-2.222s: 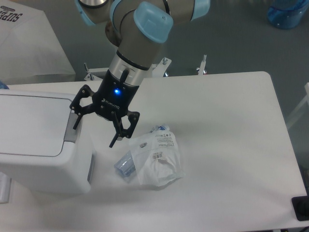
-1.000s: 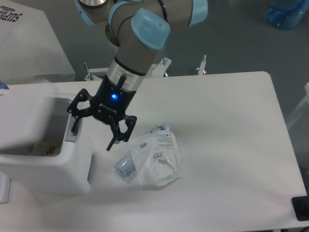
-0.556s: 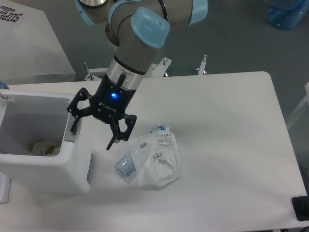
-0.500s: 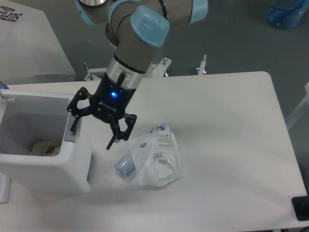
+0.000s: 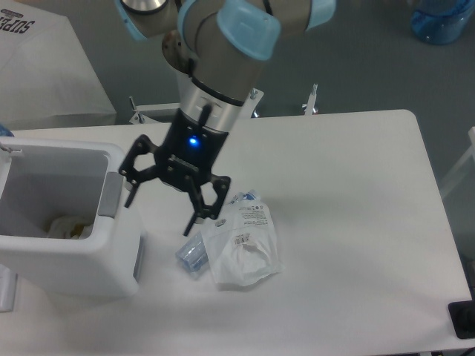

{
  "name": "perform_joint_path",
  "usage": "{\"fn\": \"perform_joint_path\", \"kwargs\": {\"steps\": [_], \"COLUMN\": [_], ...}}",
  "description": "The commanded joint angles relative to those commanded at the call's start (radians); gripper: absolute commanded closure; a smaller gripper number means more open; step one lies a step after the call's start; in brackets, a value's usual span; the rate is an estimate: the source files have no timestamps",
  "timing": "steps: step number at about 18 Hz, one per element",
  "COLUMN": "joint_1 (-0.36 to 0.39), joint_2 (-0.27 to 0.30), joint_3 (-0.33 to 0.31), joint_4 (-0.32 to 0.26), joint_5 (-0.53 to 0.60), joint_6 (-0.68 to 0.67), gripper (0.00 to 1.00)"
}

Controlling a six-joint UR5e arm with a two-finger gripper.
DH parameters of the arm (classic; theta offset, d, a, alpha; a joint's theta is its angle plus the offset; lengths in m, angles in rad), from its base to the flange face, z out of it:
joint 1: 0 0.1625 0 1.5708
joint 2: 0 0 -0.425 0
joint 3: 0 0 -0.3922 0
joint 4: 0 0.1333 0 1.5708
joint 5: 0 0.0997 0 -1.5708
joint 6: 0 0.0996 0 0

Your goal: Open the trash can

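One bin point(image 5: 67, 245) sits left of the gripper point(image 5: 165, 199), lid already up. Jaws are spread wide, nothing held. Rigid, light, smooth plastic is judged; grey tab point(image 5: 110, 196), just left of jaws, is best pressed.

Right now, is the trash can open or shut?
Open. The trash can shows its inside from above, with crumpled scraps at the bottom and no lid across the top. The gripper hangs open beside it, holding nothing.

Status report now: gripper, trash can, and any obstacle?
Gripper open, empty, hovering right of the bin. Large boxy white plastic trash can open, some trash inside. Small clear plastic packet lies on the table beside it, not blocking.
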Motion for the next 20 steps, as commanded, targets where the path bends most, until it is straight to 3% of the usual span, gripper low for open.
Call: {"fn": "perform_joint_path", "kwargs": {"steps": [3,9,13,16,20], "joint_1": [0.074,0.124,0.135,0.132,0.124], "joint_2": [-0.089,-0.229,-0.264,-0.284,-0.281], "joint_3": [0.037,0.14,0.149,0.163,0.161], "joint_4": [0.002,-0.002,0.0,-0.003,-0.041], "joint_5": [0.117,0.274,0.391,0.446,0.559], "joint_6": [0.064,0.237,0.343,0.552,0.669], "gripper": [0.0,0.0,0.0,0.0,0.0]}}
